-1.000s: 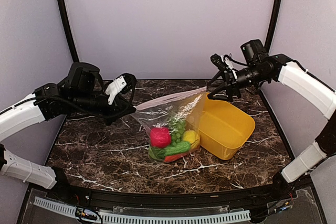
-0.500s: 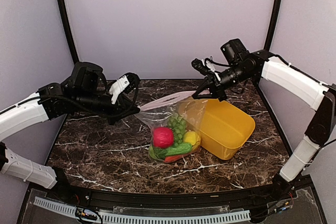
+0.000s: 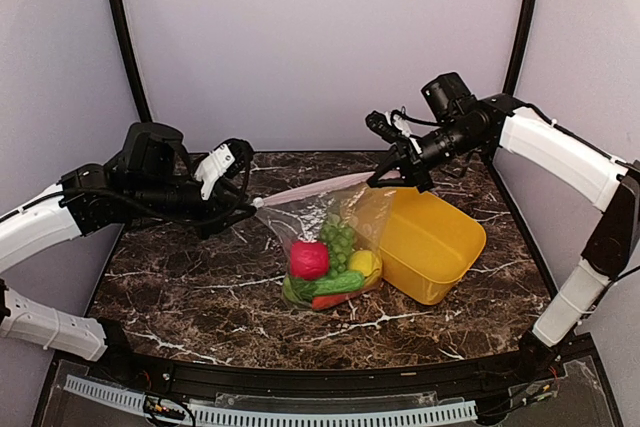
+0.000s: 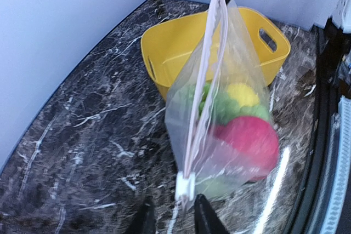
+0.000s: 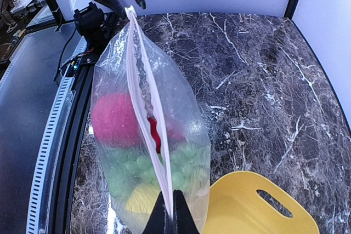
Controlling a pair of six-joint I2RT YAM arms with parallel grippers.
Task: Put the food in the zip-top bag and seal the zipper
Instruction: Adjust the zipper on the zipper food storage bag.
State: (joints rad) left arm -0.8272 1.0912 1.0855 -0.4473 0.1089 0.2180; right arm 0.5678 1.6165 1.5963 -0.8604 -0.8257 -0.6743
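Zipper (image 5: 143, 102) still open: right gripper (image 5: 170, 216) pinches it above the basket (image 5: 233, 209); left gripper (image 4: 174, 220) (narrowly parted, empty) opposite. Next: seal bag (image 5: 184, 110).

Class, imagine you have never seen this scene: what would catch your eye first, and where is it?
The zip-top bag, bulging with bright food, sits mid-table, its zipper pinched at one end by the right gripper. A yellow basket sits just to its right; the left gripper stands open just short of the slider.
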